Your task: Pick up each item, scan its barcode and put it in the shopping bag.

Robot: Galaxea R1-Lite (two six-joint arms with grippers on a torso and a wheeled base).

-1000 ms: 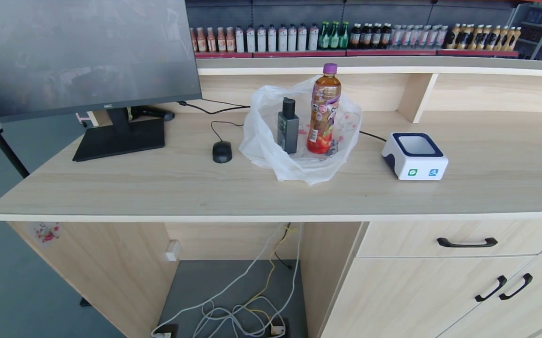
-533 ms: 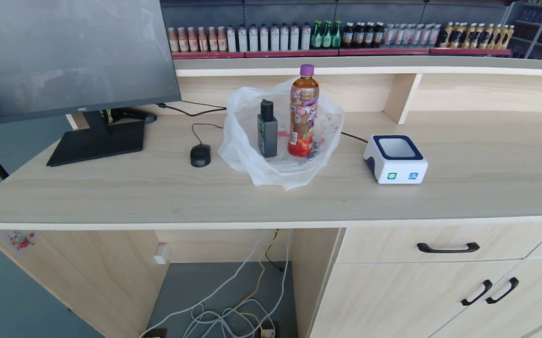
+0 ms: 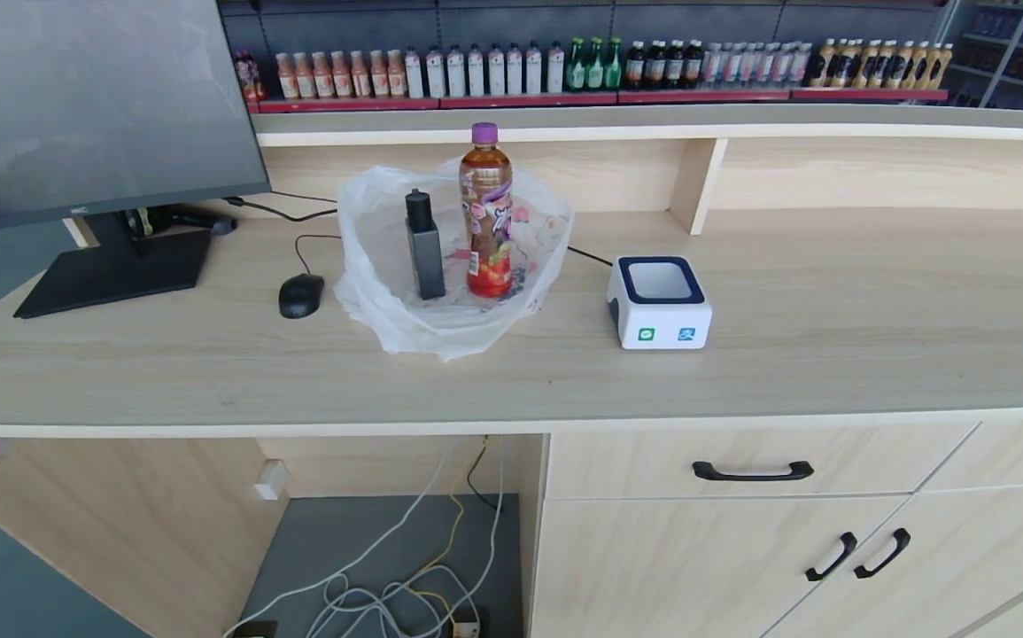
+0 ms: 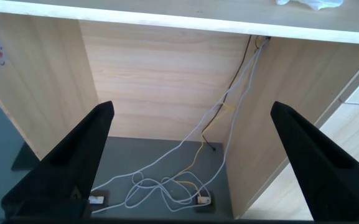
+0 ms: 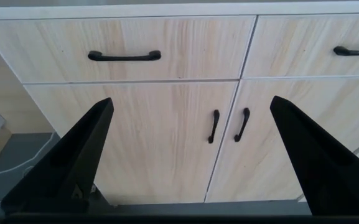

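Observation:
On the wooden counter (image 3: pixel 741 372) lies a clear plastic shopping bag (image 3: pixel 387 306), open at the top. Inside it stand a dark grey bottle with a black cap (image 3: pixel 425 248) and a brown drink bottle with a purple cap (image 3: pixel 486 213), both upright. A white barcode scanner with a dark blue rim (image 3: pixel 660 303) sits just to the right of the bag. My left gripper (image 4: pixel 190 109) is open below the counter's edge, facing the open knee space with cables. My right gripper (image 5: pixel 190 102) is open too, in front of the drawer and cabinet doors.
A monitor (image 3: pixel 77 106) on a black stand fills the counter's left end, with a black mouse (image 3: pixel 300 295) beside the bag. A raised ledge (image 3: pixel 653 133) runs along the back. Cables (image 3: pixel 387 594) lie on the floor under the counter. A drawer handle (image 3: pixel 752 471) is below right.
The whole head picture has slid to the left, so the camera has moved to the right. The bag, both bottles and the scanner keep their places on the counter.

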